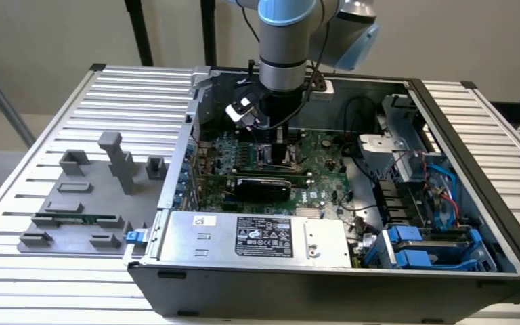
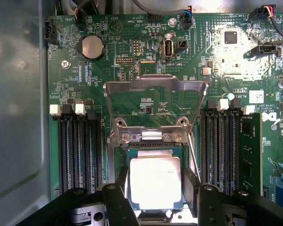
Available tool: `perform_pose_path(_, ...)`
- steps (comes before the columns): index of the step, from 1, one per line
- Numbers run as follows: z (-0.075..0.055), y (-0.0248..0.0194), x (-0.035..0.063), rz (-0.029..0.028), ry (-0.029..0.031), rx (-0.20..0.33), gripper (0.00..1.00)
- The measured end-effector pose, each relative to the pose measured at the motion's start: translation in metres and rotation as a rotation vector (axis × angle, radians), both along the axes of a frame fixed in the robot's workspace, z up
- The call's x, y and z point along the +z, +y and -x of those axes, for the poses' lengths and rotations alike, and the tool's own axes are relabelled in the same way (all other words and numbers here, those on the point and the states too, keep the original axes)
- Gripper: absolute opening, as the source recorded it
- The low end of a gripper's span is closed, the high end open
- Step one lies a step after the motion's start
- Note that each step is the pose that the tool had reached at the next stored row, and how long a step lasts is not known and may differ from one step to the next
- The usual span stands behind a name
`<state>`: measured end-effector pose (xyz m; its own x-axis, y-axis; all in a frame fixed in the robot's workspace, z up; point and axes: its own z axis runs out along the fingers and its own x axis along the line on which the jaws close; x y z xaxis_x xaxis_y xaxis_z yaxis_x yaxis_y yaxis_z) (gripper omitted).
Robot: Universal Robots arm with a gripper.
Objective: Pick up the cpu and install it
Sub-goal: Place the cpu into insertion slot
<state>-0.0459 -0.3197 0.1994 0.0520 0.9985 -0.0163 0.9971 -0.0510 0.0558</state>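
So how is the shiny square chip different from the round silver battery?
The silvery square metal chip is bigger, with corners; the round silver coin battery is smaller. The chip is between the open fingers of the black end effector; the battery sits apart, untouched. Both are shiny metal over the green circuit board.

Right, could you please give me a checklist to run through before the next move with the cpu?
1. Load plate raised off the socket: ok.
2. Lever released, lying beside the socket: ok.
3. cpu square with the socket's edges: ok.
4. cpu seated flat in the socket: cannot tell.
5. Gripper centred over the cpu: ok.
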Motion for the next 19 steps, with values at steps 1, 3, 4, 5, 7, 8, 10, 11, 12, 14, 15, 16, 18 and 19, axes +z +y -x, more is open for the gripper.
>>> perform_pose_path(1, 0.0, 0.0001, -0.0001, 0.0001, -0.0002, -0.001, 0.55)
perform_pose_path(3, 0.0, 0.0006, -0.0002, 0.0002, -0.0006, -0.002, 0.55)
perform_pose_path(4, 0.0, 0.0009, -0.0003, 0.0002, -0.0008, -0.003, 0.55)
perform_pose_path(5, 0.0, 0.0013, -0.0005, 0.0003, -0.0011, -0.003, 0.55)
perform_pose_path(7, 0.0, 0.002, -0.0008, 0.0002, -0.0021, -0.003, 0.55)
perform_pose_path(8, 0.0, 0.0023, -0.001, 0.0001, -0.0026, -0.004, 0.55)
perform_pose_path(10, 0.0, 0.0026, -0.0014, 0.0005, -0.0037, -0.004, 0.55)
perform_pose_path(11, 0.0, 0.0027, -0.0014, 0.0009, -0.004, -0.004, 0.55)
perform_pose_path(12, 0.0, 0.0027, -0.0015, 0.0014, -0.0043, -0.004, 0.55)
perform_pose_path(14, 0.0, 0.0028, -0.0017, 0.0032, -0.0047, -0.005, 0.55)
perform_pose_path(15, 0.0, 0.0028, -0.0018, 0.0043, -0.0048, -0.005, 0.55)
perform_pose_path(16, 0.0, 0.0028, -0.0019, 0.0057, -0.0049, -0.005, 0.55)
perform_pose_path(18, 0.0, 0.0028, -0.002, 0.0088, -0.0049, -0.005, 0.55)
perform_pose_path(19, 0.0, 0.0028, -0.002, 0.0105, -0.0049, -0.005, 0.55)
